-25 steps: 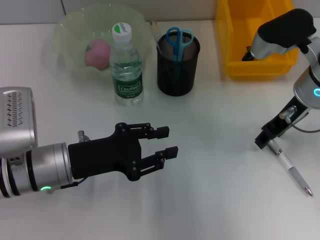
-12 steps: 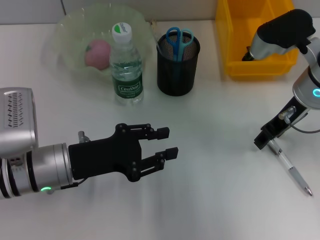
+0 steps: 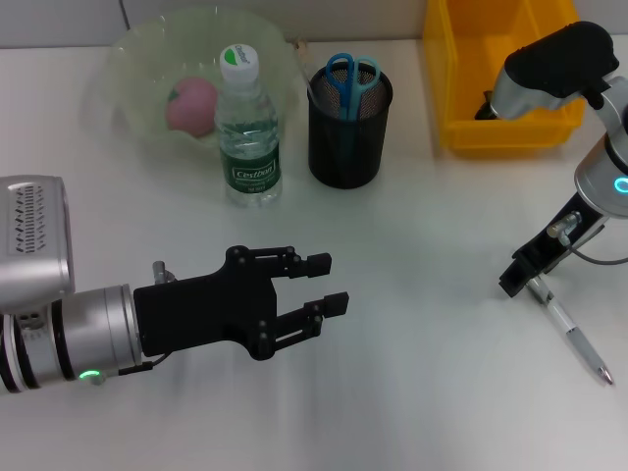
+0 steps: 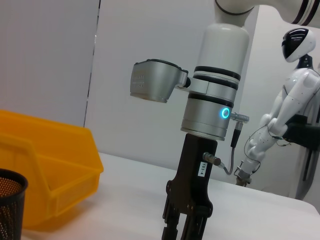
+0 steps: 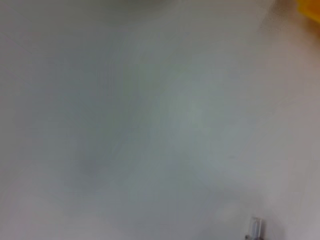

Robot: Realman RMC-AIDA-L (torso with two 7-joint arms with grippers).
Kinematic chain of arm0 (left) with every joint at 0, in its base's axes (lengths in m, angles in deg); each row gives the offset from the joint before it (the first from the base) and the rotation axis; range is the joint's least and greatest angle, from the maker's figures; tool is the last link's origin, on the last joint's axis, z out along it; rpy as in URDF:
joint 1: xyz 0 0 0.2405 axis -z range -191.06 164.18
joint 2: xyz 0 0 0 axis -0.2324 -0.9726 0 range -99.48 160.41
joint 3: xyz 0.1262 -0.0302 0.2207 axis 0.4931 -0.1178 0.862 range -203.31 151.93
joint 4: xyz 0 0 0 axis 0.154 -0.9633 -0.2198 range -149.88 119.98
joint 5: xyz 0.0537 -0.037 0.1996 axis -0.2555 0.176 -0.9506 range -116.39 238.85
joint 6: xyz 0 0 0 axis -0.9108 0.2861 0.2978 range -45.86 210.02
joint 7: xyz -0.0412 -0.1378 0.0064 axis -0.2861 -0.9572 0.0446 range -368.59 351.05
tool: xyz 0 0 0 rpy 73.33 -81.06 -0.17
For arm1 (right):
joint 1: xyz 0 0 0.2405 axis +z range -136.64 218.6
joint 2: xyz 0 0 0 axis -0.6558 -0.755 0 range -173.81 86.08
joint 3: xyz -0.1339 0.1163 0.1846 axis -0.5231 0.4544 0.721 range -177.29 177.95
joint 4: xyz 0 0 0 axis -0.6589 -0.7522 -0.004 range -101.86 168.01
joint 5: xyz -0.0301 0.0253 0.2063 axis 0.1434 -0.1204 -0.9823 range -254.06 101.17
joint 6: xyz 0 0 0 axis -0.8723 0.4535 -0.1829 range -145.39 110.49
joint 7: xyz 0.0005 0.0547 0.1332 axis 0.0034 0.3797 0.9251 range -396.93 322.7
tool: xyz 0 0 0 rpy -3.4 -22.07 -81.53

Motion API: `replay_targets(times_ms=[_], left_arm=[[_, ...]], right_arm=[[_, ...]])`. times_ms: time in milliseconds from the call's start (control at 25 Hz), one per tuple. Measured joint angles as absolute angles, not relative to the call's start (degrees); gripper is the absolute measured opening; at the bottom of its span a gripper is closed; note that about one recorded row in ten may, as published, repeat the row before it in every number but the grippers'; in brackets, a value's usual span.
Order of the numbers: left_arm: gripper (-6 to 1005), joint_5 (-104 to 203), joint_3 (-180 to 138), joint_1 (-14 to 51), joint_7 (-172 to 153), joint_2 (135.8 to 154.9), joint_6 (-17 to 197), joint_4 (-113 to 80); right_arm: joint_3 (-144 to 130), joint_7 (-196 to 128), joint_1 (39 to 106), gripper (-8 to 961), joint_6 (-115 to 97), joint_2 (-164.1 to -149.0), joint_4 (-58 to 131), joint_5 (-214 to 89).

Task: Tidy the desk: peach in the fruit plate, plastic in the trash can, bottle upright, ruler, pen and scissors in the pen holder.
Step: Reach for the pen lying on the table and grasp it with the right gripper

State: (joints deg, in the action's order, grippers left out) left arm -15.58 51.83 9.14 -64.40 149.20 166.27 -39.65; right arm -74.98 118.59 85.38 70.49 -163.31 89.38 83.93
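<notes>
A pen lies on the white table at the right. My right gripper is down at the pen's upper end; the left wrist view shows it pointing straight down. The pen's end also shows in the right wrist view. My left gripper is open and empty, low over the table's middle. A pink peach lies in the clear fruit plate. A water bottle stands upright beside it. Blue-handled scissors stand in the black mesh pen holder.
A yellow bin stands at the back right with something dark inside; it also shows in the left wrist view, next to the pen holder. Bare table lies between the two grippers.
My left gripper has barely moved. The right gripper and the pen have barely moved.
</notes>
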Motion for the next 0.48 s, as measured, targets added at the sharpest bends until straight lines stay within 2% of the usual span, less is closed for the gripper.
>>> replay_targets(times_ms=[480], left_arm=[[455,-15.60,51.83,8.74,-64.40,149.20,166.42,-39.64]], right_arm=[[-77.59,119.85,85.63,572,70.95,-163.31,89.15,84.25]])
